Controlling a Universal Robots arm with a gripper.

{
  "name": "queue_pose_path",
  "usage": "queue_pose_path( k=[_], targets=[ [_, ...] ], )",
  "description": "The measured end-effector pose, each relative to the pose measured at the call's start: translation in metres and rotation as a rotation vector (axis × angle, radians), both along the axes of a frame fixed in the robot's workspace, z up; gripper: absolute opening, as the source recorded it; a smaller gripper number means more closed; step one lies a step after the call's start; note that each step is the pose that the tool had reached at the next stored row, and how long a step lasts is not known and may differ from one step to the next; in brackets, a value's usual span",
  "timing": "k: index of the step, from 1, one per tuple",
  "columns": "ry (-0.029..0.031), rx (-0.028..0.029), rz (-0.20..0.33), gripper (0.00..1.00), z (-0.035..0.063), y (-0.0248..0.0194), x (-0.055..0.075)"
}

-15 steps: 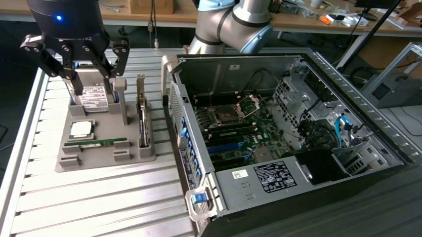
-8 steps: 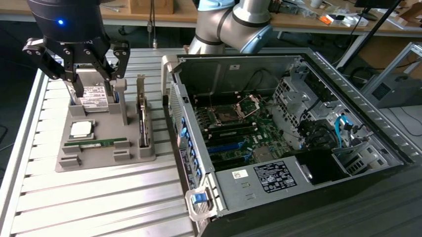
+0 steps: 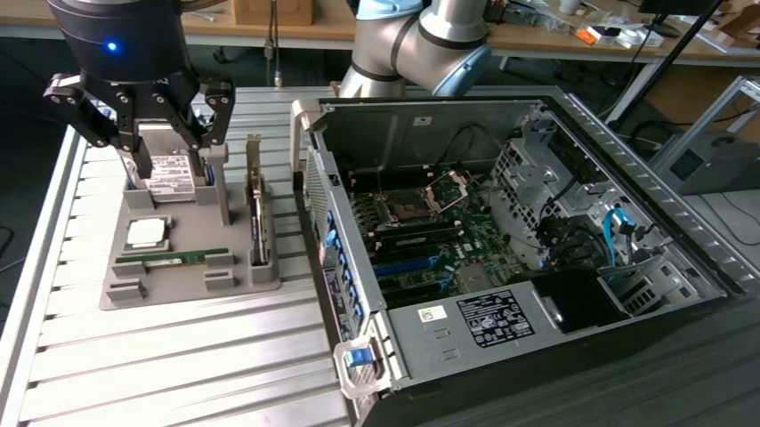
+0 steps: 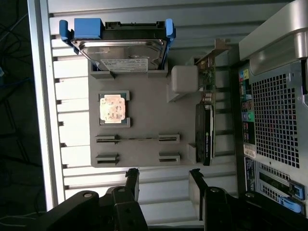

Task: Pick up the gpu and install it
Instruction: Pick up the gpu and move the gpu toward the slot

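The gpu [image 3: 258, 218] stands on edge in a slot on the side of the grey holder [image 3: 178, 285] nearest the computer, its silver bracket at the far end. In the wrist view the gpu [image 4: 204, 125] is a thin dark-and-green card beside the holder [image 4: 144, 91]. My gripper [image 3: 152, 133] hangs above the holder, over the RAM stick end and to the exterior view's left of the gpu. The gripper [image 4: 163, 185] is open, with nothing between its black fingers [image 4: 132, 183].
The holder also carries a silver hard drive [image 4: 122, 48] in a blue frame, a CPU [image 4: 114, 107] and a RAM stick [image 4: 137, 139]. An open computer case [image 3: 570, 133] with its motherboard [image 3: 428, 231] exposed lies to the exterior view's right, on a slatted metal table [image 3: 178, 374].
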State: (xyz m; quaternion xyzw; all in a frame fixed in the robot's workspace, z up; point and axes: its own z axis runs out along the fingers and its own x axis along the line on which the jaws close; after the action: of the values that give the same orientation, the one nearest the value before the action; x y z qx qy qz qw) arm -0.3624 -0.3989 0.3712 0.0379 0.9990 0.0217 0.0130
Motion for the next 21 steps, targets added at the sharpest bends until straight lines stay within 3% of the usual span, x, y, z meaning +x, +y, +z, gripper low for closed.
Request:
queue_pose_path(
  k=[21],
  targets=[
    [0.0,-0.0008,0.0,0.54,-0.0113,0.0,0.0]
  ],
)
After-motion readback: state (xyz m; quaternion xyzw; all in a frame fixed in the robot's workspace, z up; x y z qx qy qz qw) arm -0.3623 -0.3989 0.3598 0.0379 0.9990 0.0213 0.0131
